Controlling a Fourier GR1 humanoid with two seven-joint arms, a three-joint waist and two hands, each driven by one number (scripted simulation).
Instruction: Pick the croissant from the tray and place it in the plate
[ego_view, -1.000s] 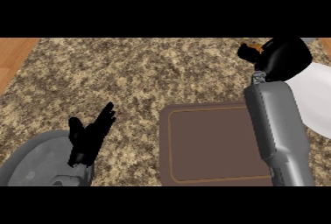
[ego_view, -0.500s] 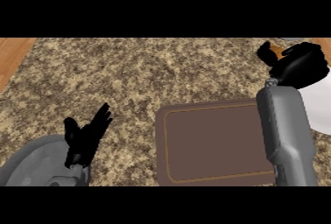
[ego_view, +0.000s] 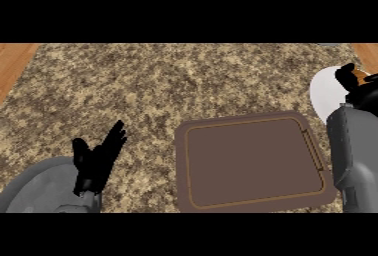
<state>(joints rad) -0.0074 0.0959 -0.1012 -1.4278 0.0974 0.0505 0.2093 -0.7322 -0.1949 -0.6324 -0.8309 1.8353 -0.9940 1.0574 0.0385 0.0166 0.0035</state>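
light: even, diffuse, moderately bright | shadows: barely any | glare: none | focus: uniform

Bench (ego_view: 170, 85): speckled granite top. Brown tray (ego_view: 251, 165) lying on it; white plate (ego_view: 322, 92) just right of tray.

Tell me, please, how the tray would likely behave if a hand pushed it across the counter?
The tray lies flat and looks broad and low, so it would probably slide rather than tip. Its flat, grooved border suggests a stiff board, unlikely to flex. Nothing shows on it now, so it may move easily; a push near a corner would likely turn it.
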